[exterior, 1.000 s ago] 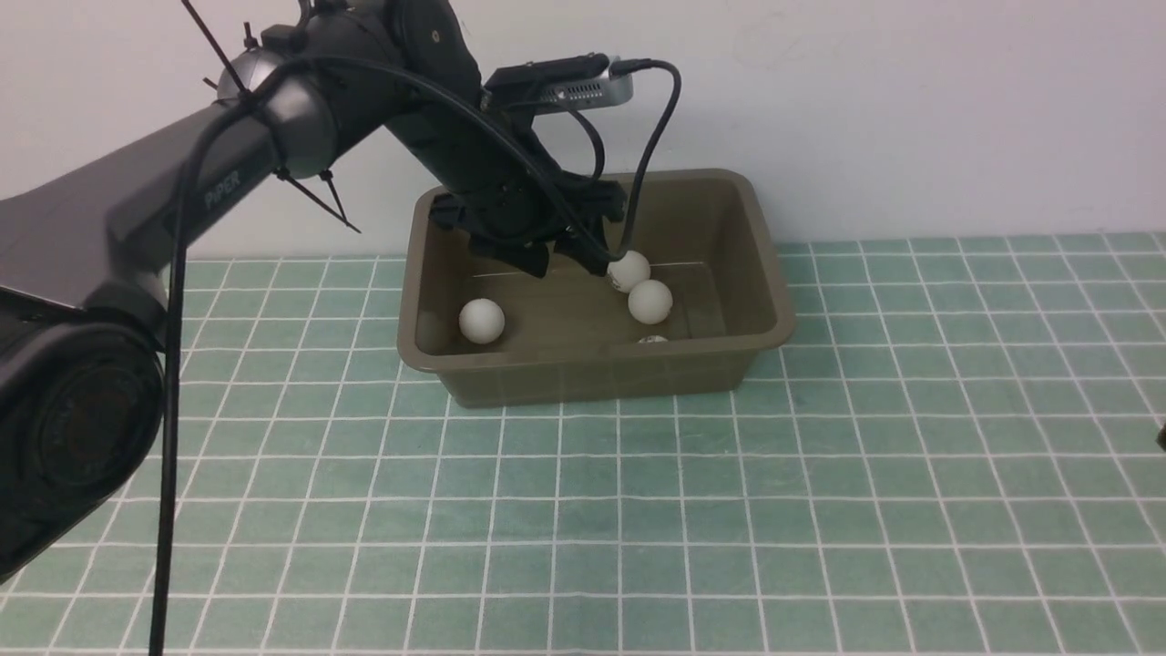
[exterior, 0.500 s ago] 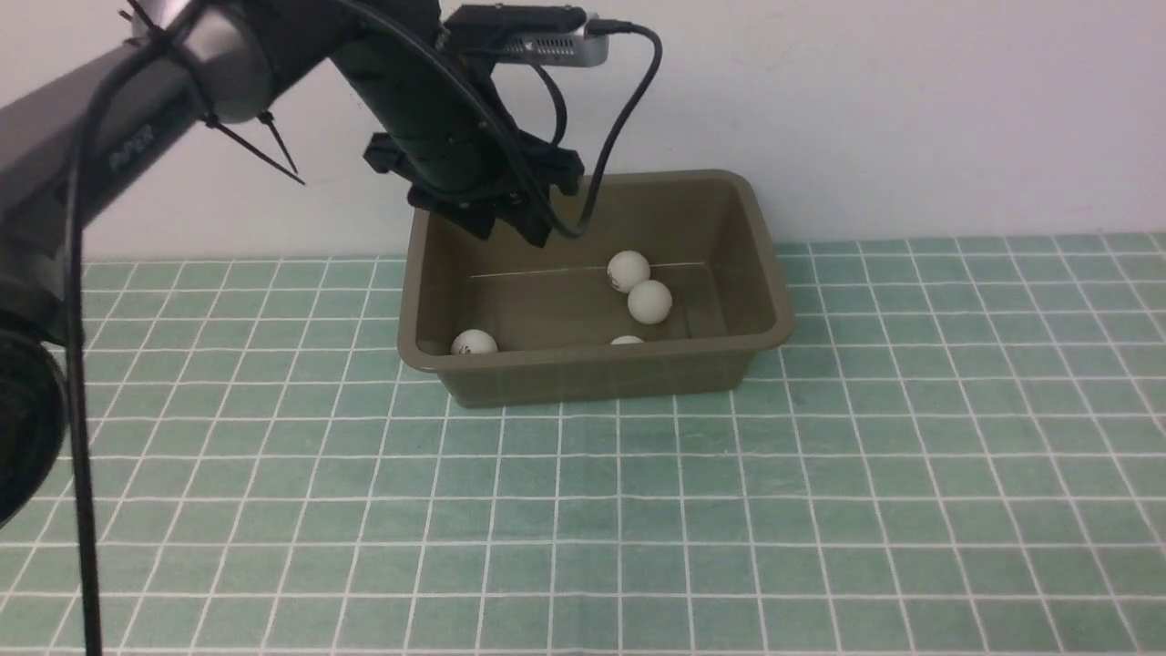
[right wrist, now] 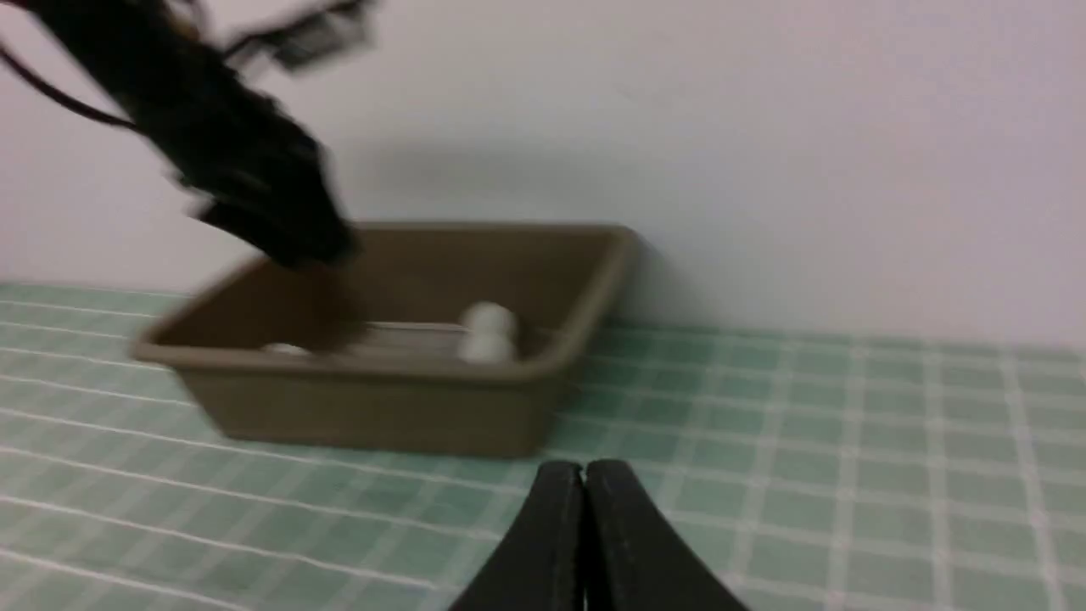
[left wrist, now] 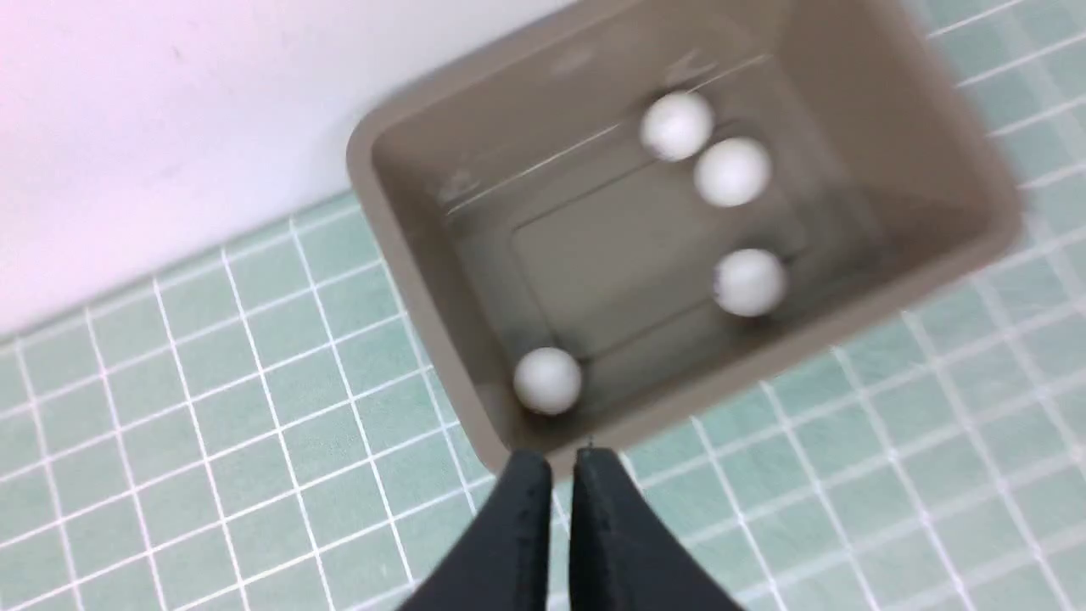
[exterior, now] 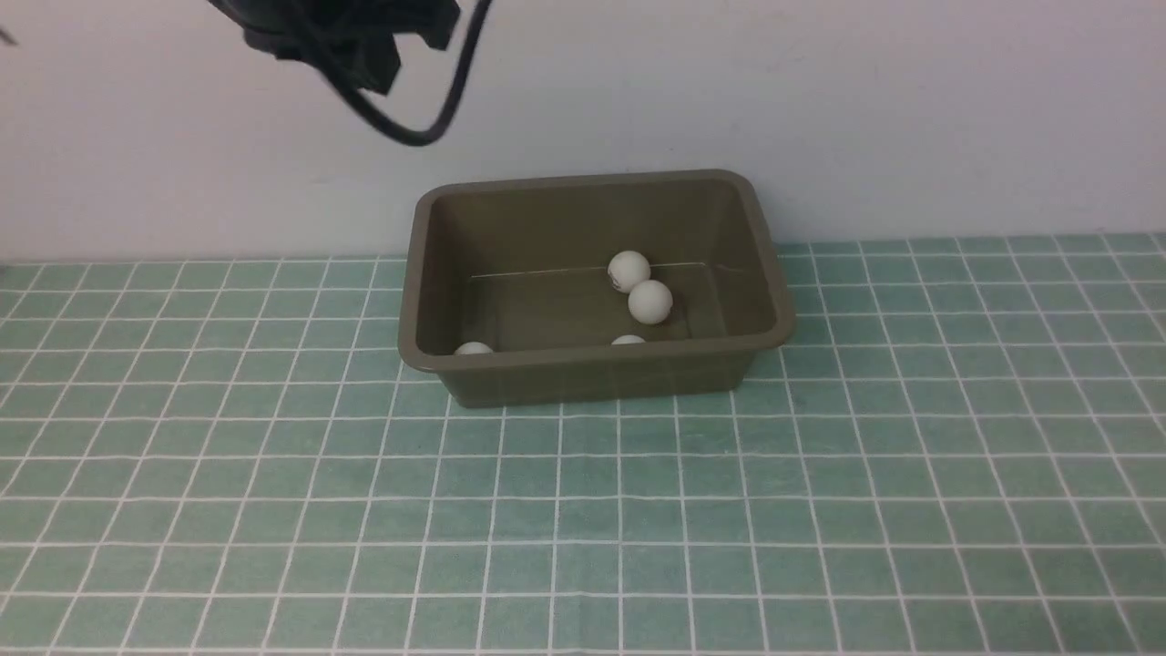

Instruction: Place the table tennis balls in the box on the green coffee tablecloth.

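Two grippers, both with nothing between the fingers. The left gripper (left wrist: 551,462) hangs high above the near left corner of the box (exterior: 597,374), its two black fingers pressed nearly together and empty; in the front view only a dark part of that arm and a looping cable (exterior: 428,128) show at the top edge, well clear of the rim. I take that height and the empty pinch to mean the arm has no more work inside the tub. The right gripper (right wrist: 584,475) sits low near the cloth, fingers closed on nothing, facing the box from the side, seemingly parked out of the way.

All four table tennis balls (left wrist: 731,171) lie on the floor of the box. Two are touching or nearly so near the far wall, one rests by the near wall, and one sits in the near left corner (left wrist: 548,381), where the sloping sides would cradle it. The box stands on the green coffee tablecloth (exterior: 820,510) near its far edge, close to the wall. No ball is visible on the cloth, so the task looks complete.
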Available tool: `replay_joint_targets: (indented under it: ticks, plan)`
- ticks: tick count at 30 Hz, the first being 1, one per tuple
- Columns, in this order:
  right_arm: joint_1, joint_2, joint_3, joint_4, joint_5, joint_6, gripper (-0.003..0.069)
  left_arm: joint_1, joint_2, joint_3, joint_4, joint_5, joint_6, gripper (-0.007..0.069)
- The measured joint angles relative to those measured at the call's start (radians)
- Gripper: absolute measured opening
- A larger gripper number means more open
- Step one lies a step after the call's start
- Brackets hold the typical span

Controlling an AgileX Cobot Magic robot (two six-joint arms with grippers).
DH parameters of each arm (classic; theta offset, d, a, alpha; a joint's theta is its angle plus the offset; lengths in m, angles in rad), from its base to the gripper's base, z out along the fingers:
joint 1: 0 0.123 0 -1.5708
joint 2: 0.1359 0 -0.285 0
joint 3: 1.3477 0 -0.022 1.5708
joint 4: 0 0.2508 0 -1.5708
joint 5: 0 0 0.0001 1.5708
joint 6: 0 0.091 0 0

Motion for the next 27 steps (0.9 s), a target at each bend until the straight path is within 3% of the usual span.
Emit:
replay_joint_targets:
  ticks: [7,12,15,19,27]
  plan:
    - [0.0,0.0,0.0,0.0,0.0,0.0,-0.0018,-0.097,-0.334,0.3,-0.001,-0.002,-0.051,-0.0004]
    - [0.0,0.0,0.0,0.0,0.0,0.0,-0.0018,-0.133,-0.55,0.585,0.0,-0.111,-0.108,-0.0004]
    - [0.0,0.0,0.0,-0.001,0.0,0.0,-0.0018,-0.141,-0.827,0.966,-0.01,-0.419,-0.182,-0.0004]
    - [0.0,0.0,0.0,-0.001,0.0,0.0,-0.0018,-0.142,-1.053,1.205,-0.01,-0.62,-0.208,-0.0004]
    - [0.0,0.0,0.0,-0.001,0.0,0.0,-0.0018,-0.142,-1.547,1.501,0.011,-0.735,-0.209,-0.0004]
